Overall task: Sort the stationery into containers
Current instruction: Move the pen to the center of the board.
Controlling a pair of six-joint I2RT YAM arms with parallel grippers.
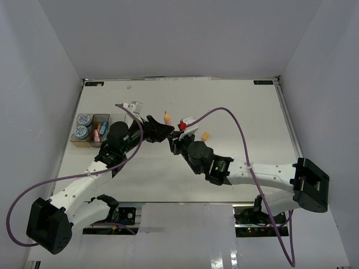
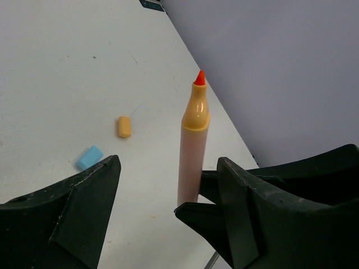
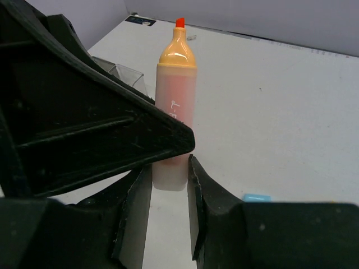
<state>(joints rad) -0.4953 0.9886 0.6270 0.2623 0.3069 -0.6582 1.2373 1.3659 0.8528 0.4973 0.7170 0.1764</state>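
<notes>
An uncapped orange highlighter [image 3: 176, 89] stands up between both grippers; it also shows in the left wrist view [image 2: 193, 140] and the top view [image 1: 166, 117]. My right gripper [image 3: 169, 168] is shut on its base. My left gripper [image 2: 170, 165] is open, its jaws wide on either side of the pen, which sits close to the right finger [image 2: 263, 207]. The grippers meet at mid-table, left [image 1: 161, 131] and right [image 1: 177, 138]. Two blue-and-white rolls [image 1: 83, 125] sit in the tan bin [image 1: 74, 138]. Pink pieces lie in the clear bin [image 1: 101, 130] beside it. The third bin is partly hidden under the left arm.
An orange cap [image 2: 124, 126] and a blue piece [image 2: 89, 157] lie loose on the white table; the cap also shows in the top view [image 1: 205, 135]. The blue piece shows by my right gripper [image 3: 257, 197]. A white object [image 1: 134, 106] lies behind the left arm. Grey walls enclose the table.
</notes>
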